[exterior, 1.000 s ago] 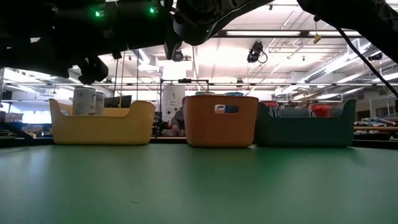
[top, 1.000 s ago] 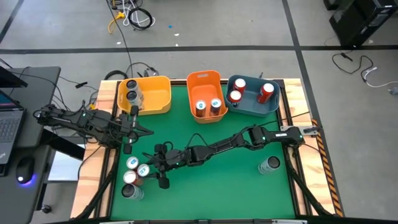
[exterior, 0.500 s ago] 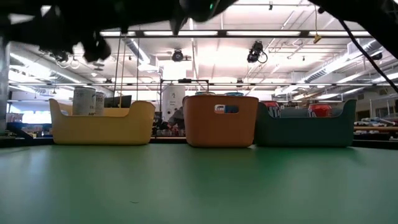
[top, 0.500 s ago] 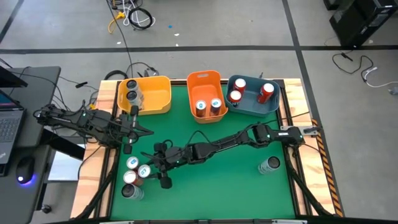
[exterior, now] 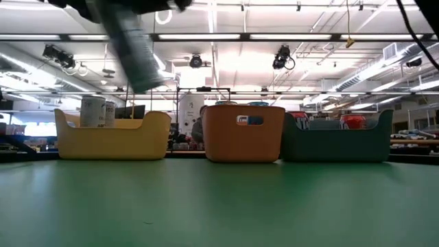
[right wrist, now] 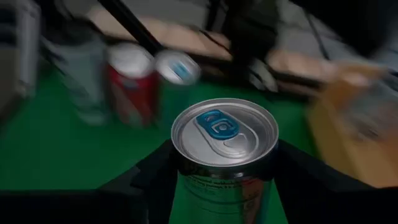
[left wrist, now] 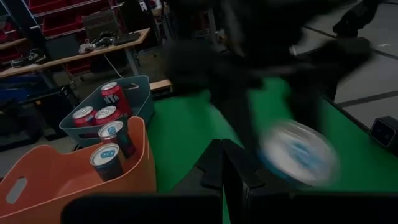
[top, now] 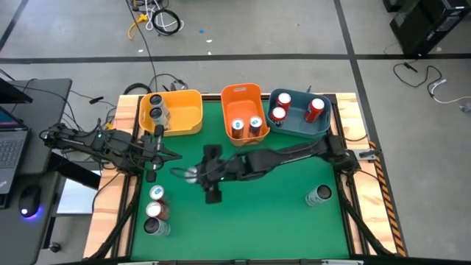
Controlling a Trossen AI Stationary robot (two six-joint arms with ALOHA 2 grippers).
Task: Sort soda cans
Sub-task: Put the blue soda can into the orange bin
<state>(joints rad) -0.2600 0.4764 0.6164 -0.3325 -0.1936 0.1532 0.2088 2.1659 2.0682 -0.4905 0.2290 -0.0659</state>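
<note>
High view: the right arm is stretched leftward across the green table (top: 280, 213), and its gripper (top: 197, 175) is seen left of centre, closed around a can (top: 190, 175). From the right wrist view, that can (right wrist: 224, 158) is held upright between the two dark fingers, its silver top with a blue tab facing the camera; green shows on its side. In the low view the held can (exterior: 134, 51) appears as a tilted grey blur well above the table, at the upper left.

The left gripper (top: 156, 156) is parked at the table's left edge, just near of the yellow bin (top: 184, 114); its fingers are shut.

Along the far edge three bins are lined up: yellow on the left, an orange bin (top: 243, 94) in the middle, a blue bin (top: 298, 129) on the right. Two grey cans (top: 155, 108) are standing in the yellow bin's left end, two blue-tabbed cans (top: 246, 125) in the orange bin, and three red cans (top: 282, 107) in the blue bin.

Three loose cans (top: 155, 209) are grouped at the near left corner: a white one, a red one and a dark one. One grey can (top: 319, 196) is standing alone at the near right.
</note>
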